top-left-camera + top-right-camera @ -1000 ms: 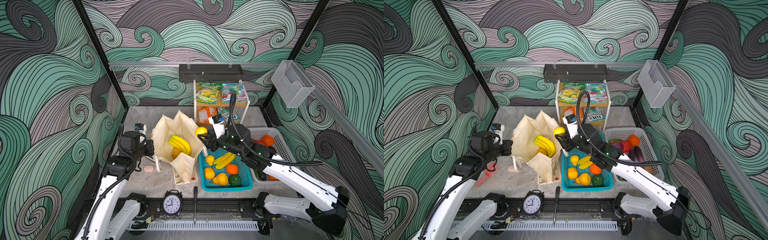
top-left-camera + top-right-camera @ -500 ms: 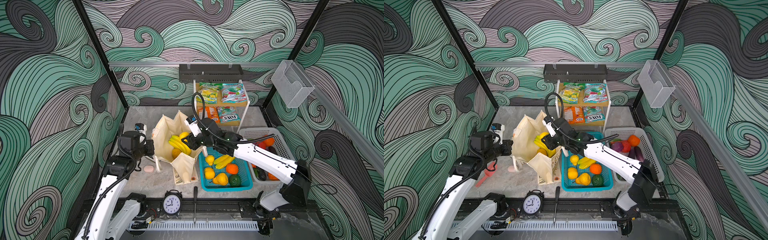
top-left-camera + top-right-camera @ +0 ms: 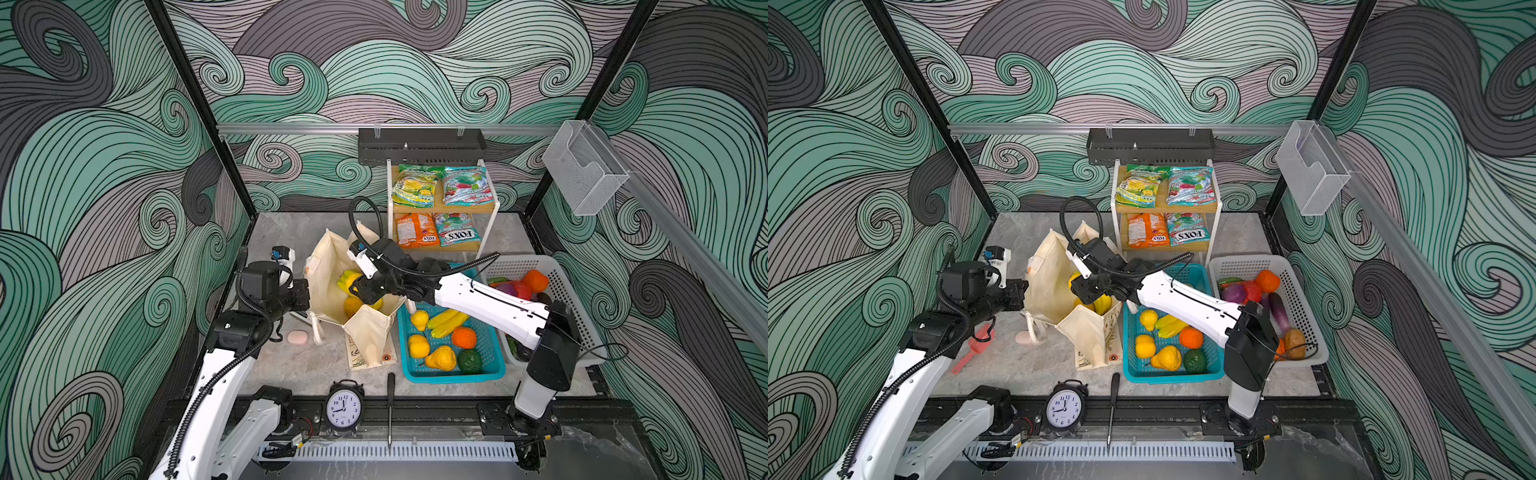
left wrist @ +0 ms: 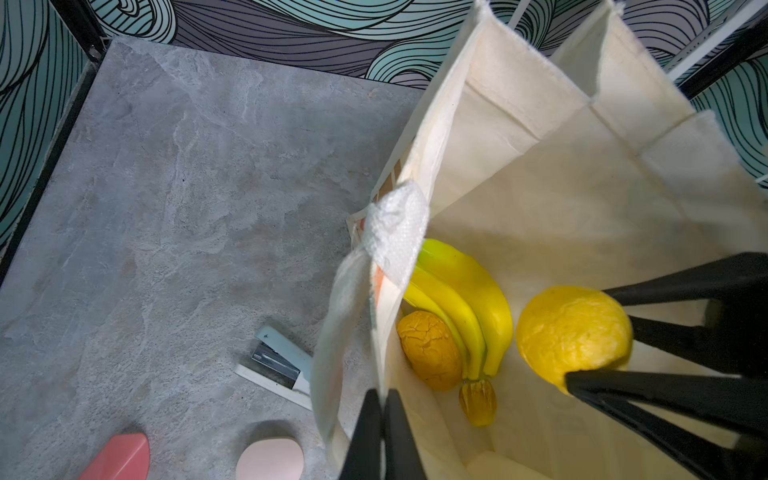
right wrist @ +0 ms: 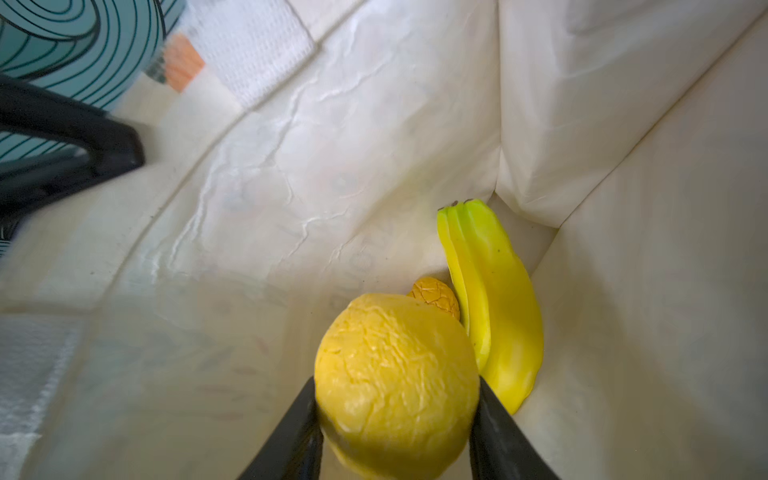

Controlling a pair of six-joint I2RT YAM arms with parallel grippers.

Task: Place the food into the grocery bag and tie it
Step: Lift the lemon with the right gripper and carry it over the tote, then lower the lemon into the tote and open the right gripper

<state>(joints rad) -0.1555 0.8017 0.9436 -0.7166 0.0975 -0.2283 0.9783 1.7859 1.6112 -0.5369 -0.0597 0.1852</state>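
Inside grocery bag point(image 4: 540, 187), yellow fruit point(image 5: 395, 365) is gripped by R claw point(image 5: 395, 397), near banana bunch point(image 5: 494, 299). Bag rim is pinched by L claw point(image 4: 383, 399), closed tight on fabric.

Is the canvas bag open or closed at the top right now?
Open. The left gripper pinches one rim of the grocery bag, and the banana bunch shows inside its mouth.

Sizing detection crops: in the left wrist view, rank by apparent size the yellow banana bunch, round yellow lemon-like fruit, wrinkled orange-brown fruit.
1-2. Yellow banana bunch and round yellow lemon-like fruit: about alike; the fruit seems nearer the camera, so unranked.
3. Wrinkled orange-brown fruit: smallest, partly hidden behind the bananas.
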